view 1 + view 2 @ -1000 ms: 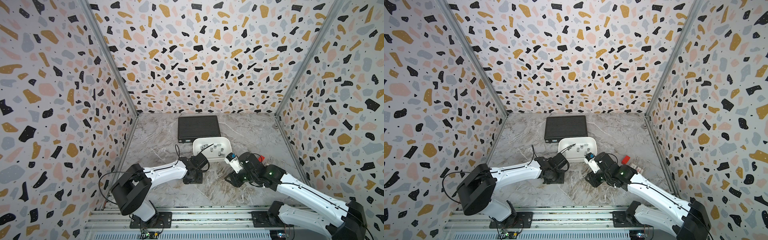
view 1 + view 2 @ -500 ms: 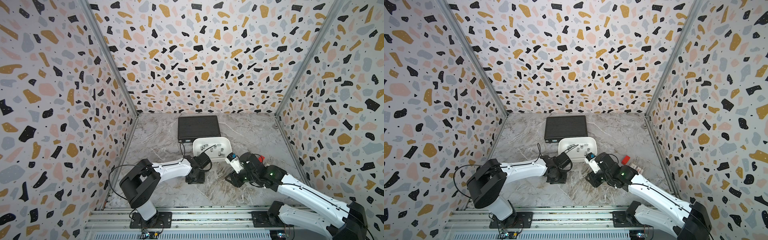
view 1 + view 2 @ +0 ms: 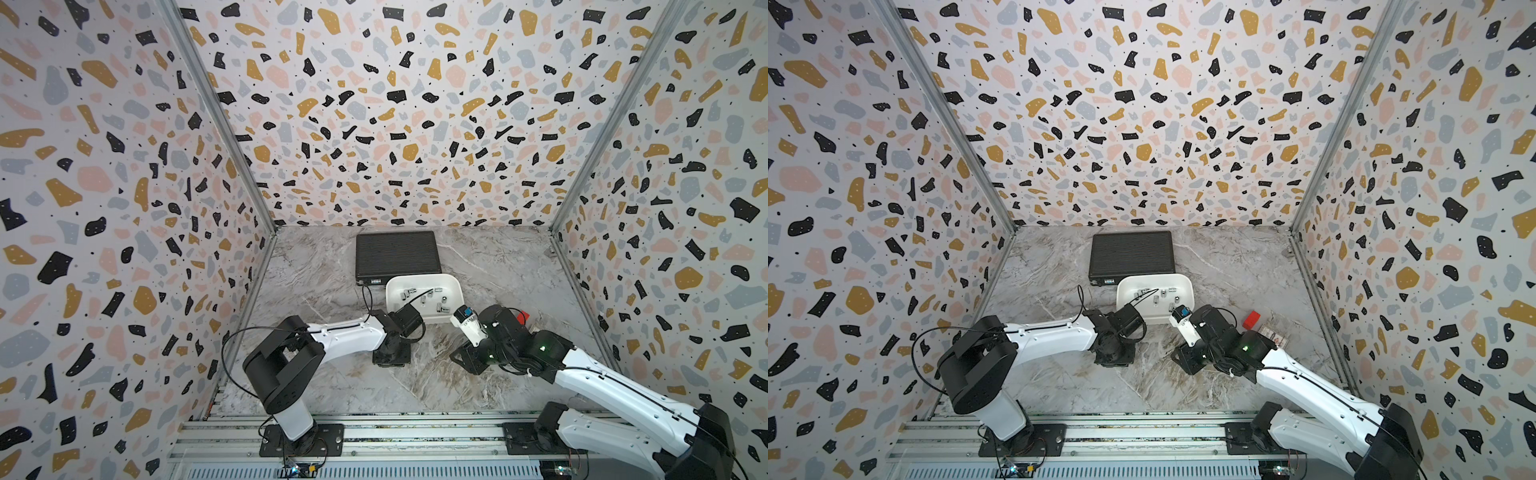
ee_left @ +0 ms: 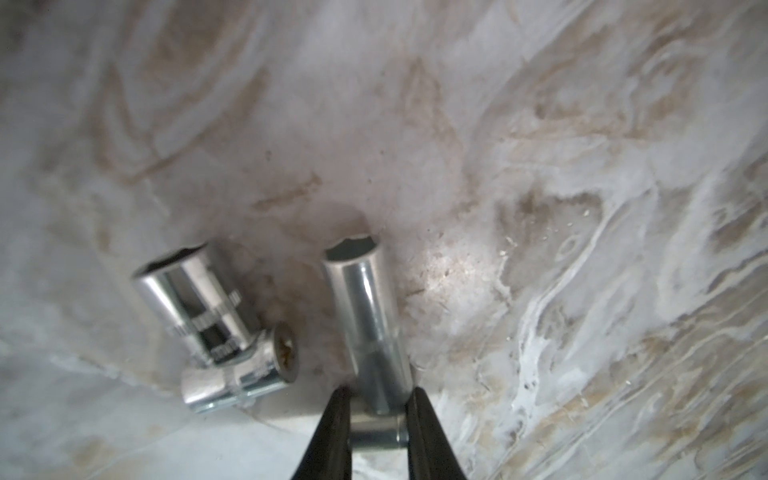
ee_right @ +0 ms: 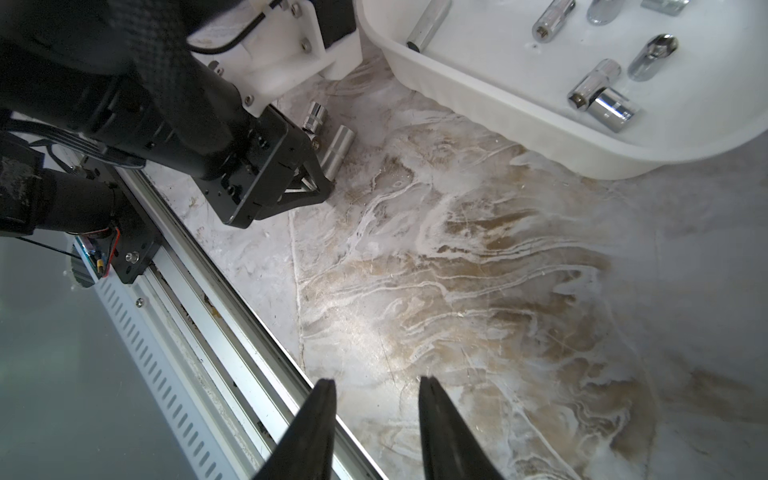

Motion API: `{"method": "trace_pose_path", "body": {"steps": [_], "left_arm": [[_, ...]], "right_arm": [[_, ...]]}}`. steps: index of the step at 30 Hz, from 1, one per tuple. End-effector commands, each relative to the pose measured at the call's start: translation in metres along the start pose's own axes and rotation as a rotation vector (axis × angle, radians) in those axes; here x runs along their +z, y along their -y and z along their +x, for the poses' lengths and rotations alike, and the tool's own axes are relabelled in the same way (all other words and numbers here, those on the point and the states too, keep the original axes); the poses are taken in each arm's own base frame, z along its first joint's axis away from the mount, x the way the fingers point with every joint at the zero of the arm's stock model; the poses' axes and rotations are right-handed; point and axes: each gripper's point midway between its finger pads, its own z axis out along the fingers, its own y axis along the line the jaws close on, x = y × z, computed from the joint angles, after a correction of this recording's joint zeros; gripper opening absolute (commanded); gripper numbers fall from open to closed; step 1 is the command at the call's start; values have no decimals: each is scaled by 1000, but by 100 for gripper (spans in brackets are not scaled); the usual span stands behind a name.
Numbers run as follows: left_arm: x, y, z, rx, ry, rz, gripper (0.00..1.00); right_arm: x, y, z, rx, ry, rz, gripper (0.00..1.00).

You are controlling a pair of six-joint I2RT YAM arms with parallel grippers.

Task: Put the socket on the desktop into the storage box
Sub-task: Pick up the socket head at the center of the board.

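Observation:
A long chrome socket lies on the marble desktop. My left gripper is shut on its near end, one black finger on each side. A shorter socket and a small screw-like piece lie beside it. The right wrist view also shows the left gripper, tips down at the long socket. In both top views the left gripper hides these parts. The white storage box stands just behind. My right gripper hangs open and empty over bare marble.
Several sockets lie inside the box. A black ribbed case sits behind the box. A red block and a small card lie at the right. The aluminium rail runs along the front edge.
The left jaws have closed onto the long socket, and the left arm's elbow has swung rightward. The right arm has not moved.

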Motion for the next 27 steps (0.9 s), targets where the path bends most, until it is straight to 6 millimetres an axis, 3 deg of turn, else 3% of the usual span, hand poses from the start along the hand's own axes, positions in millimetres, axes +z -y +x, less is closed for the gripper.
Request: {"method": "trace_pose_path", "body": {"steps": [1,14,27], "left_arm": [[0,4,1,13,-13,4,14],[-3,4,1,15,3,8,9],[-23,4,-6,27,78,15,6]], "right_arm": [[-4,0,-3,-13,25,8,38],[-3,1,-2,-10,18,13,38],[-2,2,-4,9,15,18,38]]}}
